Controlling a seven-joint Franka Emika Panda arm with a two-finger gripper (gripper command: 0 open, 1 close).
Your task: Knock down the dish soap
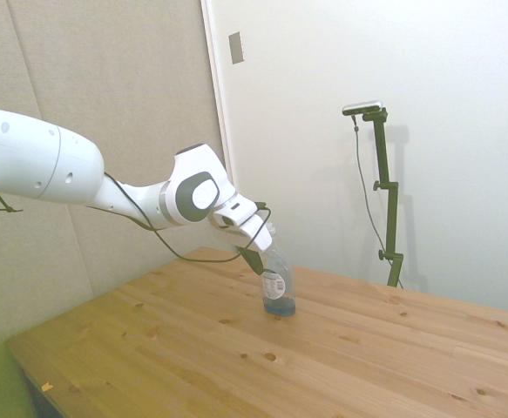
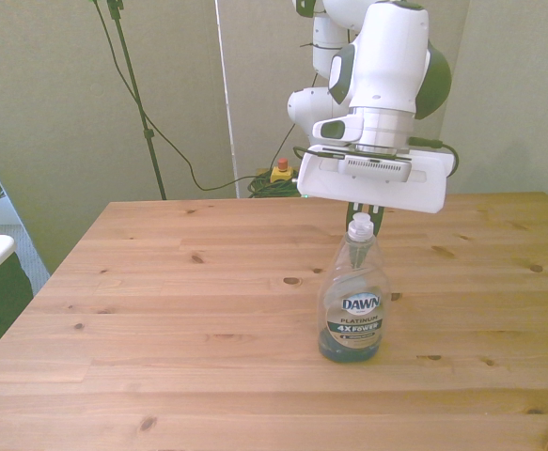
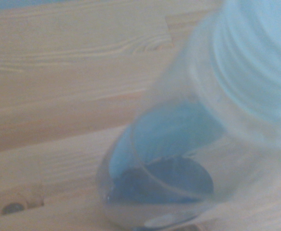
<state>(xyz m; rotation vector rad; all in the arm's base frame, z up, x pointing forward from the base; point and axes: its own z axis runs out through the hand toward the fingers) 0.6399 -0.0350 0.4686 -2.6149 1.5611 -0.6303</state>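
Near the middle of the wooden surface (image 2: pixel 161 310) the dish soap (image 2: pixel 352 301) is seen standing on its base, its long axis close to vertical, with the white cap uppermost and the blue liquid pooled at the bottom. In the side view the bottle (image 1: pixel 277 283) appears to lean slightly, though a true tilt cannot be confirmed. In the wrist view the cap and shoulder fill the frame from close by, blurred, with the blue liquid (image 3: pixel 164 185) seen below through the clear wall.

Just behind the cap and neck the claw (image 2: pixel 367 212) is placed, the white hand body being held crosswise over the bottle's top. The dark fingers are largely hidden behind the cap and neck, so how far they are parted cannot be told, nor whether the neck is touched; nothing is seen to be gripped.

The coming move is judged to turn on this relation: the bottle lies immediately in front of the claw, and a sideways or forward push applied high on the upright axis should be enough for it to be toppled. Bare surface lies around the base.
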